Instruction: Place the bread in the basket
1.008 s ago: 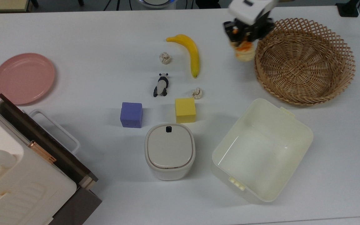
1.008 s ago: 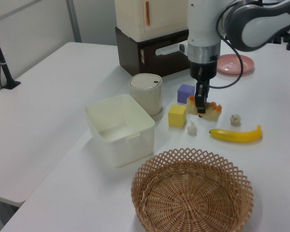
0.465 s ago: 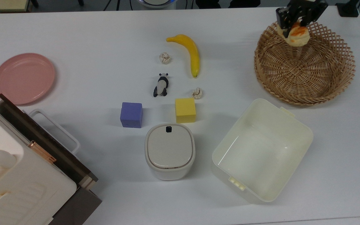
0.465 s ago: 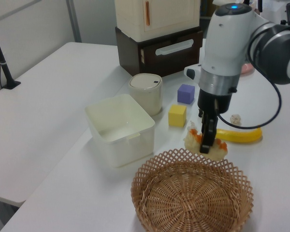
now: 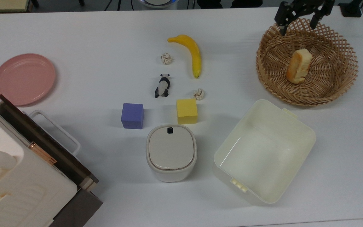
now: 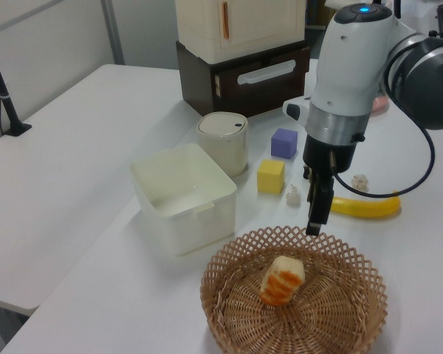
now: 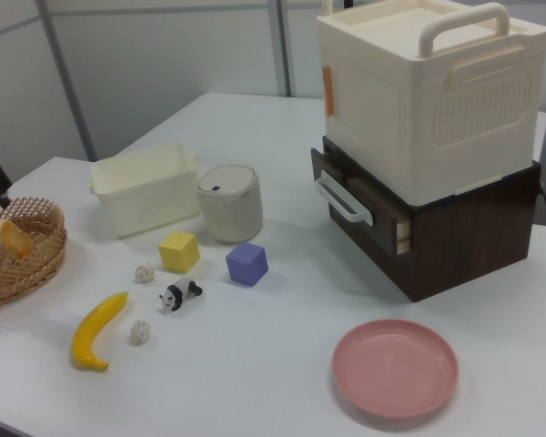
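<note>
The bread lies inside the wicker basket on its woven base, tipped on its side with the orange-brown bumps showing in the left view. It also shows in the basket at the right view's left edge. My gripper hangs above the basket's rim at the top view's upper edge, open, with nothing between its fingers. In the left view the gripper points straight down just over the lattice rim, apart from the bread.
A cream plastic tub stands beside the basket. A banana, toy panda, yellow cube, purple cube and lidded bin fill the table's middle. A pink plate and a cream box on a brown drawer unit sit at the top view's left.
The gripper carried the bread from beside the basket to over its rim, then opened. The bread dropped onto the basket's base.
</note>
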`<state>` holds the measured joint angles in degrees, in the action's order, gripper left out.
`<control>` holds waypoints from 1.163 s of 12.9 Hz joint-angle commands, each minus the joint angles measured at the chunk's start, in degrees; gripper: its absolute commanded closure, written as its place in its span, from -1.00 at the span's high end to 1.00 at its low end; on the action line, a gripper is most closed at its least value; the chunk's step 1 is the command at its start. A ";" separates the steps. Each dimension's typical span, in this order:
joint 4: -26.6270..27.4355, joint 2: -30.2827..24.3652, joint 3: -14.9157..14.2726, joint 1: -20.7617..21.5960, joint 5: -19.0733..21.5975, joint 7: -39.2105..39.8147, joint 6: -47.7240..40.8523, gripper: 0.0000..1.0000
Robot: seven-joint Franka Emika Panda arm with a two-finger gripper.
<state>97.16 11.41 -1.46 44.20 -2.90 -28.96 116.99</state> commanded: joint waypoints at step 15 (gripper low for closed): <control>-3.29 -13.08 -1.00 -36.90 -2.19 25.01 -28.66 1.00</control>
<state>93.12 -1.21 -3.03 8.30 -5.67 -3.29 89.30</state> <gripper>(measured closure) 0.000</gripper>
